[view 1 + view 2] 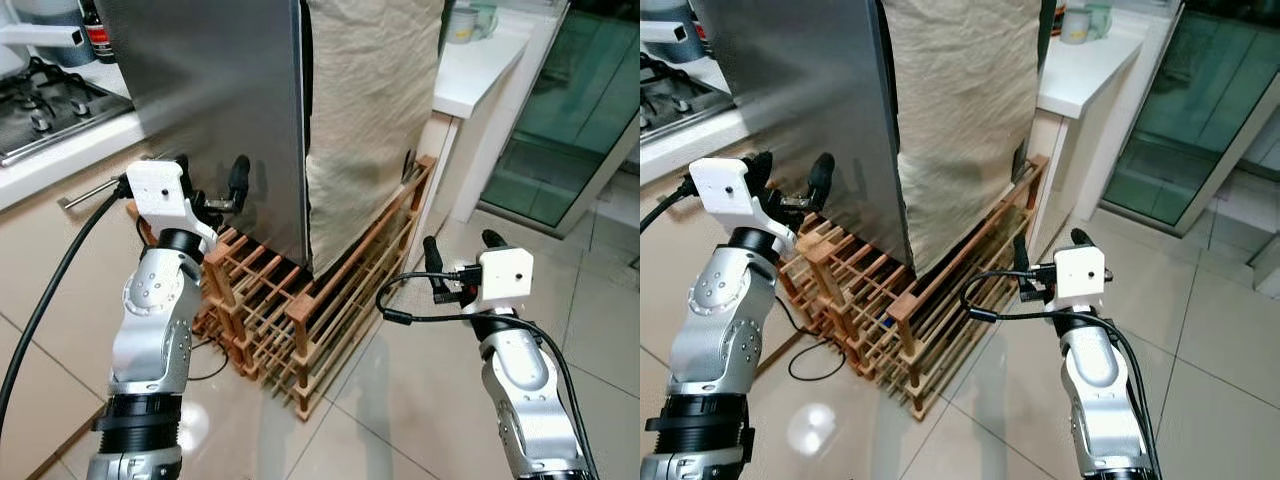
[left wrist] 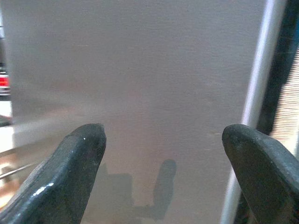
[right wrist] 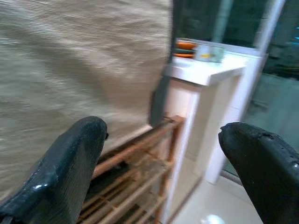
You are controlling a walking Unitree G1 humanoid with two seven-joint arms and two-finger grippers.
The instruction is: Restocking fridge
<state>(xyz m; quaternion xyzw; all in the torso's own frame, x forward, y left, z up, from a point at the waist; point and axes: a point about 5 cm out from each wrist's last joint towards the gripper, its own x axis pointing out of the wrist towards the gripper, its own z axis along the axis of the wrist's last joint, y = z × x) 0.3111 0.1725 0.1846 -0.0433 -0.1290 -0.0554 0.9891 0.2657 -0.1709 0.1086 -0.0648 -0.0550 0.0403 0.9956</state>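
A tall stainless-steel fridge [image 1: 215, 110] stands straight ahead with its door shut, its front face [image 2: 149, 93] close before the left wrist camera. A beige cloth [image 1: 370, 110] drapes over the fridge's right side. My left gripper [image 1: 212, 178] is raised just in front of the steel face, open with nothing between its fingers [image 2: 77, 172]. My right gripper [image 1: 458, 252] hovers low at the right, beside the cloth, also open and empty, fingers [image 3: 70, 168] spread wide.
A wooden slatted rack [image 1: 300, 320] lies on the tiled floor under and before the fridge. A gas hob [image 1: 45, 110] sits on the counter at left. A white counter [image 1: 480, 60] and a glass door [image 1: 560, 130] stand to the right.
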